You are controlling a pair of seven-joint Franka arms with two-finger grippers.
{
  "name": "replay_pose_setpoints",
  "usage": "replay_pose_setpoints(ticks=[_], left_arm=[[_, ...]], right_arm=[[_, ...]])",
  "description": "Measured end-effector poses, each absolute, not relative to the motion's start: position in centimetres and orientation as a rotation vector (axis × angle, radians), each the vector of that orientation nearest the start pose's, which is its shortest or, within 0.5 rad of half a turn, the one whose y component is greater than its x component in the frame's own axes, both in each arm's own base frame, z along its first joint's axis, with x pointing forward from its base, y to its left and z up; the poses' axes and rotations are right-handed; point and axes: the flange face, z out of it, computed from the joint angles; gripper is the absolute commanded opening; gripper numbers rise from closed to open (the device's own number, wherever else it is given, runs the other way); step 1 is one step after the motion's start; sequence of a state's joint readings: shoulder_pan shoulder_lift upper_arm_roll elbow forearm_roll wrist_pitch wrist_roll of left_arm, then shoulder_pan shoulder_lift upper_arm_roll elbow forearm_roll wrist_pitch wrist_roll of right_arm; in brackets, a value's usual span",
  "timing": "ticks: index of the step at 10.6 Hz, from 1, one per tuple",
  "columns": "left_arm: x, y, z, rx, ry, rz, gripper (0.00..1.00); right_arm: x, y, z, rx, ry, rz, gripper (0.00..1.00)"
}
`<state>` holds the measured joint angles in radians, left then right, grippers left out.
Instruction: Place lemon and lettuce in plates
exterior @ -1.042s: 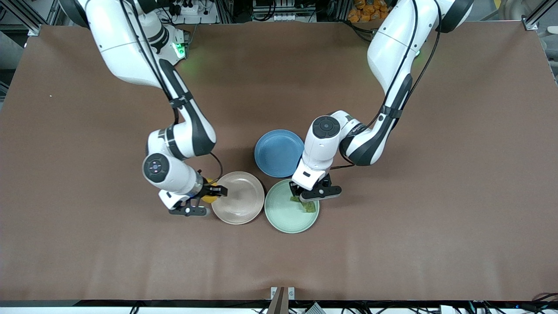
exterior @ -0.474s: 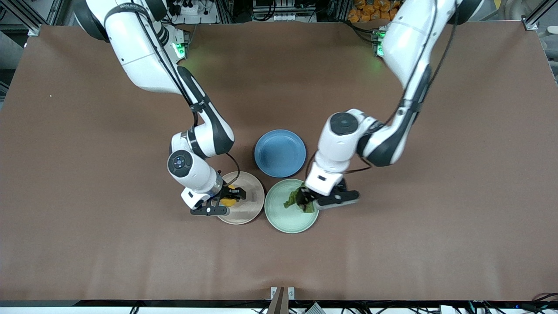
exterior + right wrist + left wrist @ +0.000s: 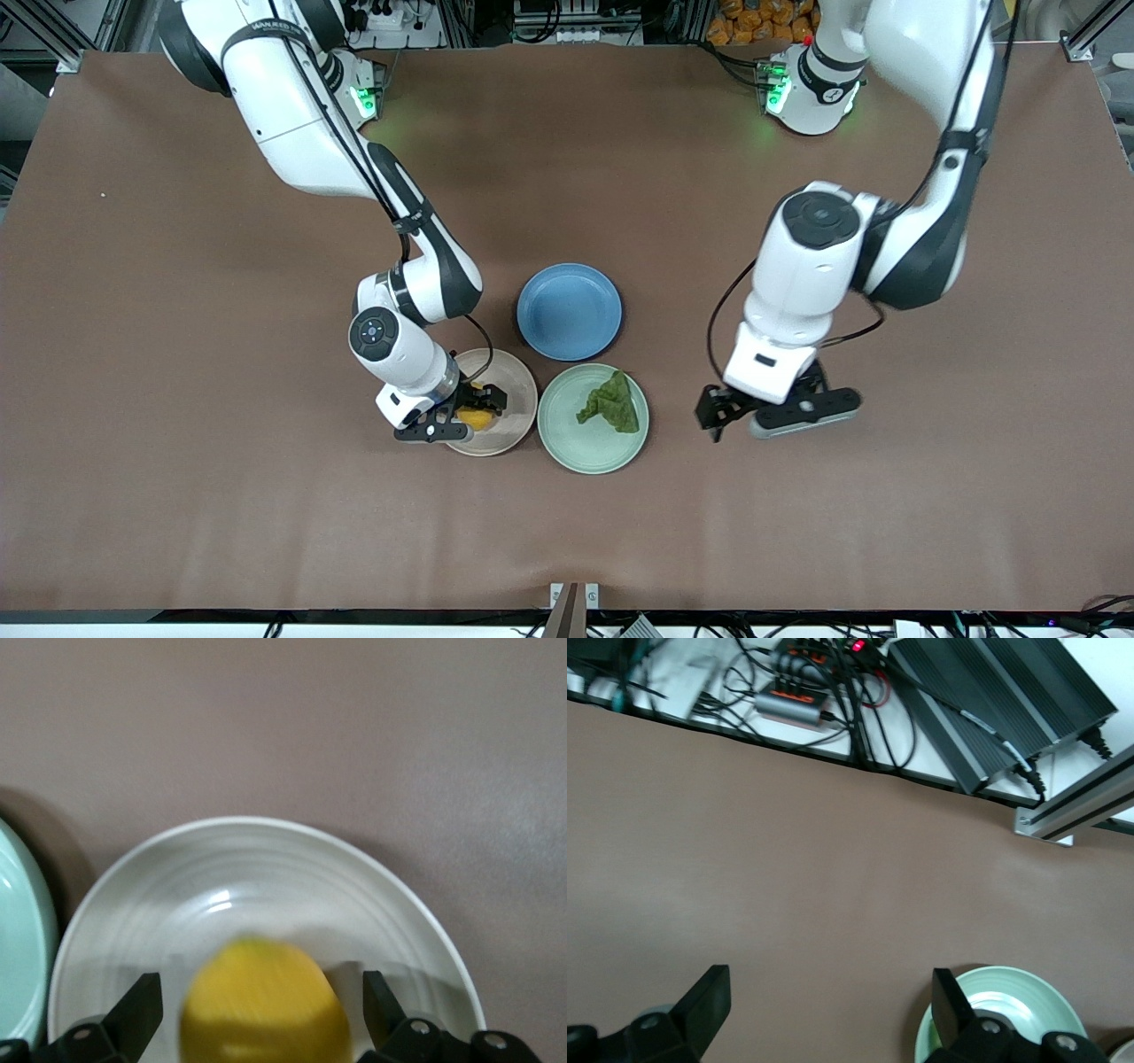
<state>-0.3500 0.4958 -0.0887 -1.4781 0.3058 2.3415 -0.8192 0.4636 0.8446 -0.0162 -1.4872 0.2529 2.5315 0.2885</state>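
Observation:
The yellow lemon (image 3: 478, 418) lies in the beige-pink plate (image 3: 516, 383), on the side toward the right arm's end of the table. My right gripper (image 3: 472, 413) hangs low over it, open. In the right wrist view the lemon (image 3: 266, 1010) sits between the spread fingers (image 3: 137, 1010) with a gap on each side. The dark-green lettuce (image 3: 611, 404) rests in the mint green plate (image 3: 576, 443). My left gripper (image 3: 722, 415) is open and empty over bare table beside that plate, toward the left arm's end. The left wrist view shows the plate's rim (image 3: 1010, 992) by one finger (image 3: 952, 1010).
An empty blue plate (image 3: 569, 310) stands farther from the front camera, just past the gap between the two plates. Brown cloth covers the table (image 3: 797, 532). Cables and equipment (image 3: 833, 691) line the table's edge in the left wrist view.
My right gripper carried the lemon over the beige-pink plate and opened, so the lemon now lies free. My left gripper released the lettuce in the green plate and drew off toward the left arm's end.

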Motion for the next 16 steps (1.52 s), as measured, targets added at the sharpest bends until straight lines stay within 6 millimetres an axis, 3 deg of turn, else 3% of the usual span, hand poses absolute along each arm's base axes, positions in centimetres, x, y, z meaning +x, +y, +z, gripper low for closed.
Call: replay_pose_setpoints(ticks=[2,4,6,8,11,14,16], left_arm=[[66.2,-26.4,46.2,-3.06,-0.271,-0.573,1.0],[66.0,-21.4,49.8,-3.069,-0.211,-0.465,1.0],[64.7,-16.5,53.6,-3.071,-0.168,-0.355,1.0],[62.5,-13.2,57.0,-3.058,-0.192,-0.248,1.0],[59.4,-12.0,60.5,-3.094,-0.122,-0.149,1.0],[58.3,-7.6,62.6,-3.169,-0.082,-0.112,1.0],[57.1,-7.1,64.1,-3.17,-0.084,-0.113,1.0]], right_arm=[[66.9,31.5,19.8,-2.914,0.046,-0.206,1.0],[67.3,31.2,20.6,-2.93,0.041,-0.131,1.0],[68.2,30.6,22.8,-2.957,0.028,-0.008,1.0],[69.8,27.4,25.1,-2.981,0.007,0.063,1.0],[71.1,21.8,26.4,-2.994,-0.113,0.139,1.0],[71.6,16.6,31.2,-3.025,-0.128,0.191,1.0],[71.8,13.0,33.9,-3.077,-0.171,0.189,1.0]])
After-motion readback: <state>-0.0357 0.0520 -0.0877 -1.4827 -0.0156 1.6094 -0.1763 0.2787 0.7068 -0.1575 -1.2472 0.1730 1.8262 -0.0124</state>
